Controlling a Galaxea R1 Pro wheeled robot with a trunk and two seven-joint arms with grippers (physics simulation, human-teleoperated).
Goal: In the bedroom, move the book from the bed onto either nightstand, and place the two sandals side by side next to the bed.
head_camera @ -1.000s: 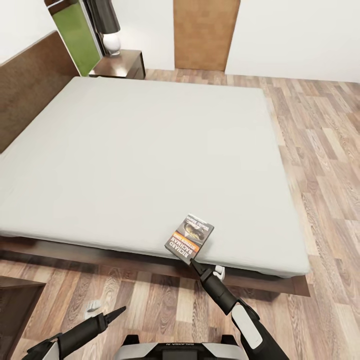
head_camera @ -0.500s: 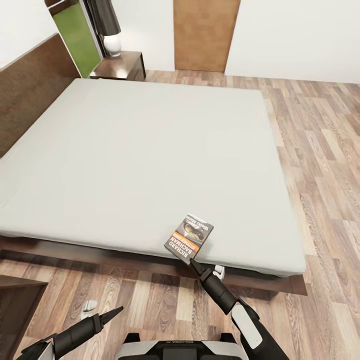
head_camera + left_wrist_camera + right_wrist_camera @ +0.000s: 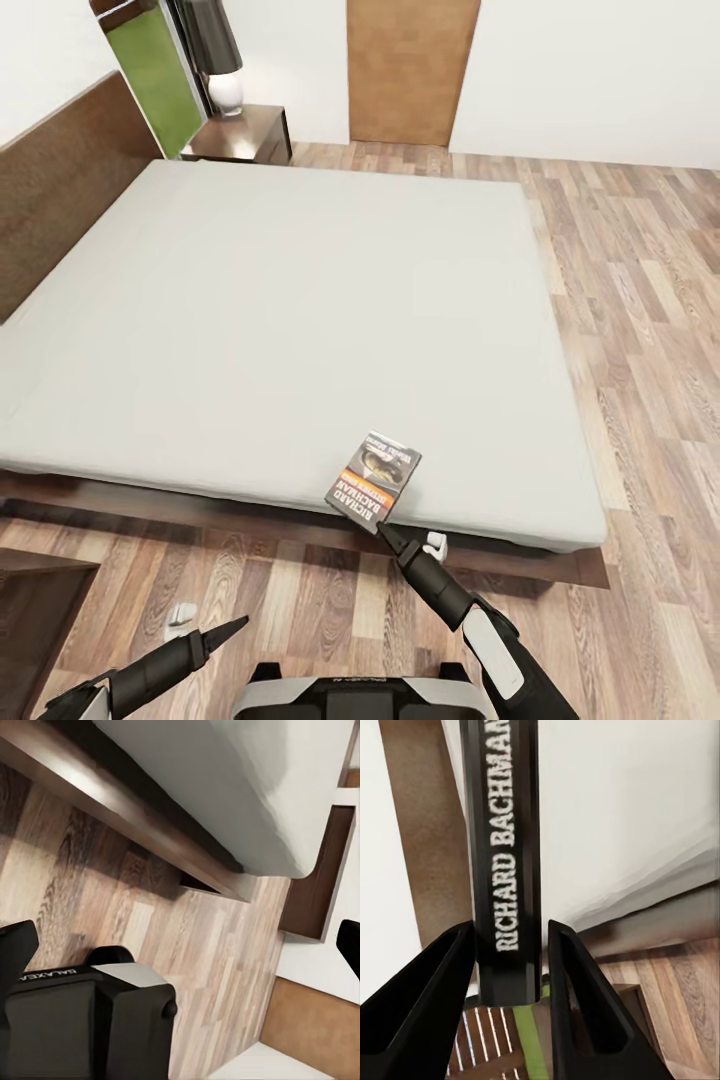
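From my head camera the bed (image 3: 290,300) fills most of the frame, its dark headboard (image 3: 60,190) running up the left edge; at the upper left a nightstand (image 3: 240,135) carries a white-based lamp (image 3: 222,70), with a green-lit window (image 3: 150,65) beside it and a brown door (image 3: 410,70) at top centre. Wood-plank floor (image 3: 640,330) wraps the right side and the bottom. Nothing stands between my right gripper (image 3: 385,528) and the book (image 3: 373,480), which is held up above the mattress's near edge, lower centre, cover up, grey above an orange band with a dark picture. In the right wrist view the two fingers (image 3: 431,1009) bracket the book's black spine lettered "RICHARD BACHMAN", so I read it as clamped on the book. My left gripper (image 3: 238,625) hangs over the floor at lower left; whether it is parted or closed I can't tell.
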